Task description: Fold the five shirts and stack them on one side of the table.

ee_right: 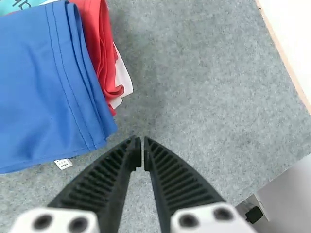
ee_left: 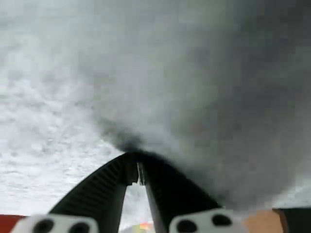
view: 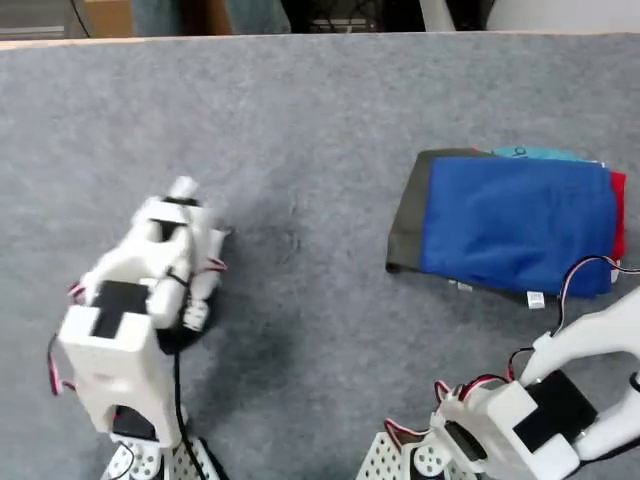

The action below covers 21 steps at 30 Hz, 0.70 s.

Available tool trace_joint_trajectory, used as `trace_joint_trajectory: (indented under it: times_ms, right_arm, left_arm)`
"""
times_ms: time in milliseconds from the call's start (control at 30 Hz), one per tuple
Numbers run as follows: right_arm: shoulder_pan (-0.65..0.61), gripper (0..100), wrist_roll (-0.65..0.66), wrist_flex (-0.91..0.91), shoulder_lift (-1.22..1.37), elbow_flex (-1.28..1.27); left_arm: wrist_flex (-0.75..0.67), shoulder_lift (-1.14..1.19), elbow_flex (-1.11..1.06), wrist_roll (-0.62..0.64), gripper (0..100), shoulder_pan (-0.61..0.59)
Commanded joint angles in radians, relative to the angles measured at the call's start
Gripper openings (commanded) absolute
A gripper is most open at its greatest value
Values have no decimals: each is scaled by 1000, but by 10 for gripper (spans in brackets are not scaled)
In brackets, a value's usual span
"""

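A stack of folded shirts lies at the right side of the grey table (view: 300, 130). The blue shirt (view: 518, 224) is on top, with a dark olive shirt (view: 405, 225), a teal one (view: 535, 153) and a red one (view: 617, 215) showing beneath it. In the right wrist view the blue shirt (ee_right: 43, 87) covers red (ee_right: 104, 48) and white (ee_right: 121, 77) layers. My right gripper (ee_right: 142, 148) is shut with nothing in it, just off the stack's corner. My left gripper (ee_left: 139, 172) is shut and empty, close over bare felt at the table's left.
The left arm's white body (view: 140, 300) stands at the front left and the right arm (view: 540, 410) at the front right. The table's far edge (view: 300, 38) runs along the back; its side edge (ee_right: 284, 58) lies near the right gripper.
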<state>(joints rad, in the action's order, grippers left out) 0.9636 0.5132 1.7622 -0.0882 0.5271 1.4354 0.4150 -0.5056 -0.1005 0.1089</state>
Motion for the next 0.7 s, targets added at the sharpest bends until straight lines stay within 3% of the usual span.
trace_joint_trajectory:
  times_ms: [0,133,300,467,667]
  right_arm:
    - [8,18,6,-3,-45,12]
    - [-52,15,-5,2,-45,90]
    - [-199,15,-112,3,-70,231]
    - [-465,15,-236,5,-239,234]
    - [-792,15,-399,3,-495,-4]
  left_arm:
    - [-6,26,44,32,29,18]
    - [-3,-184,97,37,29,-159]
    - [48,-658,217,26,28,-375]
    - [55,-1080,364,-58,28,-507]
    - [54,-1332,390,-152,29,-661]
